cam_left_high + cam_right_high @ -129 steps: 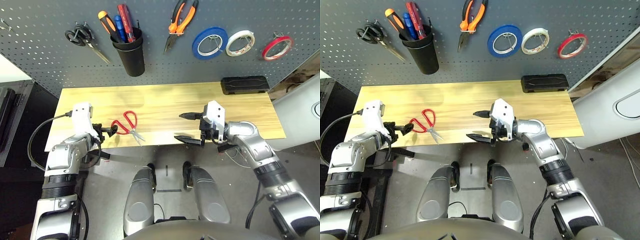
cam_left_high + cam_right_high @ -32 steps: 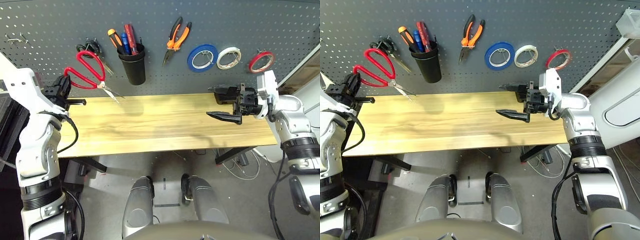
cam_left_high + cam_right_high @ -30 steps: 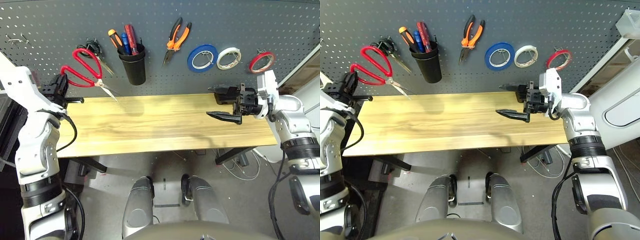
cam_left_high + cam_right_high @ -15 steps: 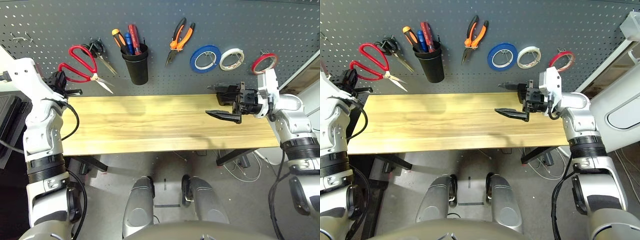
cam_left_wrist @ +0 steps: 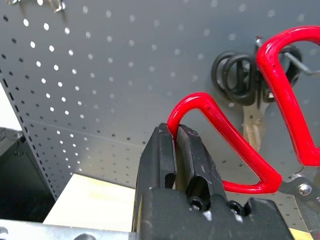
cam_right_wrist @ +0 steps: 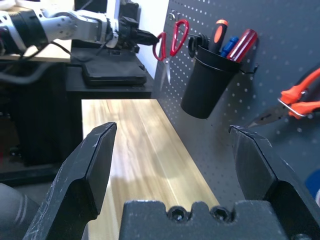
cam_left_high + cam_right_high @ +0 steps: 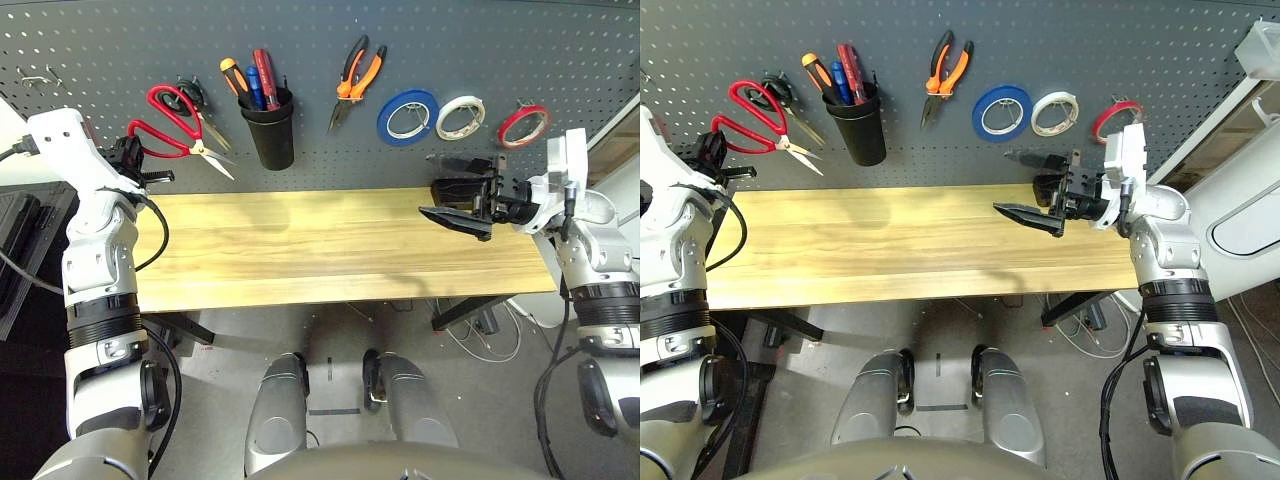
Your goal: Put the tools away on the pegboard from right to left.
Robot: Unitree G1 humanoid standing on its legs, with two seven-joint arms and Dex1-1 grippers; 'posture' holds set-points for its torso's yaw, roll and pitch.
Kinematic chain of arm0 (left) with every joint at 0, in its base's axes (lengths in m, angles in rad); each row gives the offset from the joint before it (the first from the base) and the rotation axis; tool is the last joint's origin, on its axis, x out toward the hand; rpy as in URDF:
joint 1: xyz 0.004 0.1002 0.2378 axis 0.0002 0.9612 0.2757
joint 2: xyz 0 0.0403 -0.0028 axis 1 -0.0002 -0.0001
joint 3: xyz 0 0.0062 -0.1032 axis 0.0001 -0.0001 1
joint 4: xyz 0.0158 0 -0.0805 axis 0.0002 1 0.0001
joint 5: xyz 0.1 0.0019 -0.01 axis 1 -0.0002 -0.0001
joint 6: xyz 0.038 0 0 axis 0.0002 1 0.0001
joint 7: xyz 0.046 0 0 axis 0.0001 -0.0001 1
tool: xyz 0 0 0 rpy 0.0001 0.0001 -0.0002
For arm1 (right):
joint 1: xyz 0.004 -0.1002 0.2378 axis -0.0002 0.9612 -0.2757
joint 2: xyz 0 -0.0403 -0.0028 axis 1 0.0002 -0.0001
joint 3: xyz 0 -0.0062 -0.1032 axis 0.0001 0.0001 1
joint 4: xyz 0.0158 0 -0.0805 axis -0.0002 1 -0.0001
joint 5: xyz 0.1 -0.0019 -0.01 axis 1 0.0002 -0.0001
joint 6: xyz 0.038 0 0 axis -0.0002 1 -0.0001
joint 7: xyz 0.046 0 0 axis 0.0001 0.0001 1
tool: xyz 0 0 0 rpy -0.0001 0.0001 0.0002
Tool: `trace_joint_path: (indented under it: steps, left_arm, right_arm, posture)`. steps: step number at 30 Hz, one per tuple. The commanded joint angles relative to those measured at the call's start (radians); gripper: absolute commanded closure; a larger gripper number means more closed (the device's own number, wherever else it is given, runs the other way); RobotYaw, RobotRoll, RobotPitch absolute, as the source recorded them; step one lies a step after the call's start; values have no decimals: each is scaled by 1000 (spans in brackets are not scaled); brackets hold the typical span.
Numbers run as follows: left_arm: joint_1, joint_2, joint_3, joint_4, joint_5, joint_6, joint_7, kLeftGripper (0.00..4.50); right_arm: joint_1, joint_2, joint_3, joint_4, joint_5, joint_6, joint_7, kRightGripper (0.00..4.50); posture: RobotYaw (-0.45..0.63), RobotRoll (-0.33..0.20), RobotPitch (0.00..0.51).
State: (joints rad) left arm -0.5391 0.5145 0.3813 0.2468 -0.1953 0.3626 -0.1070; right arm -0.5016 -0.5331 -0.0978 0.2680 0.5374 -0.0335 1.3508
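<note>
Two fingers of your left gripper (image 5: 175,150) clamp one red loop of the red-handled scissors (image 7: 172,125), raised against the pegboard (image 7: 120,45) at upper left, beside the black-handled scissors (image 7: 190,92). Your right gripper (image 7: 455,190) hangs wide open and empty at right, above the table (image 7: 300,240).

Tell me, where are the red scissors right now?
The red-handled scissors are up against the pegboard at its left end, gripped by the left gripper, overlapping the black-handled scissors.

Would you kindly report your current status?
Left end effector shut on red scissors at pegboard. Right end effector open. Black scissors occupy adjacent hook.
</note>
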Motion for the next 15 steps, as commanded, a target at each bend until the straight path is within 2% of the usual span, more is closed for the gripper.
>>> trace_joint_path:
  steps: [1, 12, 15]
  left_arm:
    - [-32, -10, -6, 52, -4, -10, 0, 4473]
    - [-112, -34, -51, 174, 7, -31, -15, 4473]
    - [-116, -31, -68, 184, 14, -15, -21, 3475]
  right_arm:
    - [5, -5, -19, -32, 10, 10, -16, 0]
    - [-7, 43, -13, -69, 14, 21, -103, 0]
    - [-11, 56, -13, -74, 18, 23, -123, 0]
  posture:
    - [-5, 0, 98]
    - [-12, 0, 96]
    - [-12, 0, 97]
